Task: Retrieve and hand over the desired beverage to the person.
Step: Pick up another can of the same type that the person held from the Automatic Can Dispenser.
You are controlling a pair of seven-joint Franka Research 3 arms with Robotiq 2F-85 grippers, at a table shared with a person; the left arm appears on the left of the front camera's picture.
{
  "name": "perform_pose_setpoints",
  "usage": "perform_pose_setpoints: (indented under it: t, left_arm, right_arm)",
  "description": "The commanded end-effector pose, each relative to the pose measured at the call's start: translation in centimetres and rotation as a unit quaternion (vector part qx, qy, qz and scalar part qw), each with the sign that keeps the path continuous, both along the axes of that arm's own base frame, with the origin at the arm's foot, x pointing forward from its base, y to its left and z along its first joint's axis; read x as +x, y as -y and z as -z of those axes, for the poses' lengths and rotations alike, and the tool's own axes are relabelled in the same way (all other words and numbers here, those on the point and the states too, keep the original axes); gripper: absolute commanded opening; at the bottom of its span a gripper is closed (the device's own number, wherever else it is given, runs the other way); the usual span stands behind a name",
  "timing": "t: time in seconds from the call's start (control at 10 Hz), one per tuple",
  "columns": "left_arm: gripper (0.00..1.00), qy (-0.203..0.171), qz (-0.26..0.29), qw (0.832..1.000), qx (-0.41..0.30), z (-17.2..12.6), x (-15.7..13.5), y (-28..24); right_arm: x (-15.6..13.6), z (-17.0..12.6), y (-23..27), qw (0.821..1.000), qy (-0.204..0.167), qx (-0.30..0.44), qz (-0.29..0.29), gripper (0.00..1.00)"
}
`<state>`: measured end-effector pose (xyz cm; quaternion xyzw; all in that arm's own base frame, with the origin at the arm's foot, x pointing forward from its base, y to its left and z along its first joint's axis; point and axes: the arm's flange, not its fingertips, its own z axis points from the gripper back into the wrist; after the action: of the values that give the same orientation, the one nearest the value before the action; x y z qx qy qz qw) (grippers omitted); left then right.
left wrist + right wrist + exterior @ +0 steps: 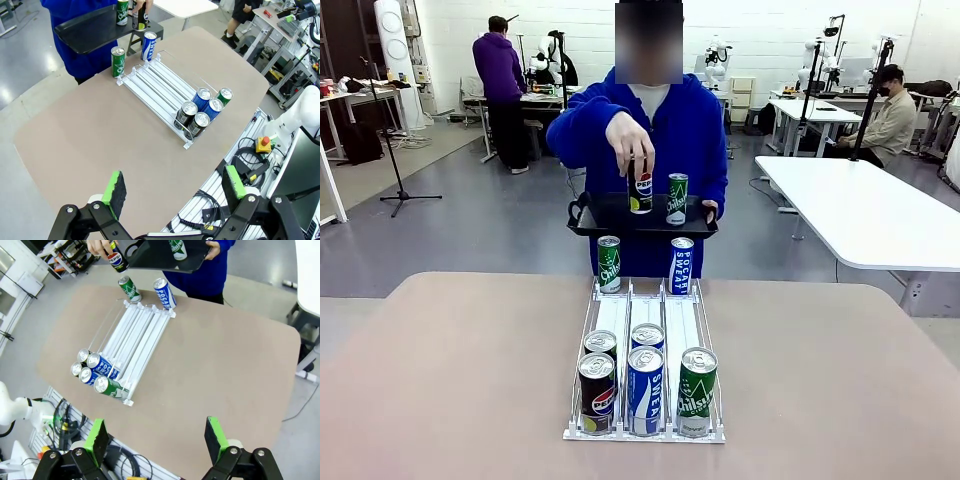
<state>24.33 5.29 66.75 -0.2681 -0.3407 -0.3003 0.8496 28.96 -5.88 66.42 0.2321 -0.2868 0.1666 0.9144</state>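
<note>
The person [680, 130] in a blue hoodie stands at the table's far side and holds a black tray [610, 222] in one hand. The other hand grips a black Pepsi can [640, 190] on the tray, beside a green can [677, 198]. A white rack [620, 320] on the table holds several cans at its near end: a Pepsi [597, 390], a blue Pocari Sweat [645, 388] and a green one [697, 390] in front. Which beverage is desired I cannot tell. My left gripper [175, 187] and right gripper [156, 436] hang open, high above the near table edge, holding nothing.
A green can [609, 264] and a blue-and-white can [681, 265] stand on the table at the rack's far end. Bare tabletop [450, 370] lies on both sides of the rack. A white table [880, 210] stands at the back right, and other people work farther off.
</note>
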Motion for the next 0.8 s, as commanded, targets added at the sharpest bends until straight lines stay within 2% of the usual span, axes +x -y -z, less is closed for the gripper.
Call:
perform_pose_setpoints:
  t: [0.0, 0.7]
  left_arm:
    - [1.00, 0.005, 0.010, 1.000, -0.003, 0.01, -0.03, -0.11]
    - [1.00, 0.005, 0.010, 1.000, -0.003, 0.01, -0.03, -0.11]
  right_arm:
    - [0.01, 0.11, 0.11, 1.000, -0.001, 0.001, 0.000, 1.00]
    - [0.01, 0.11, 0.11, 1.000, -0.001, 0.001, 0.000, 1.00]
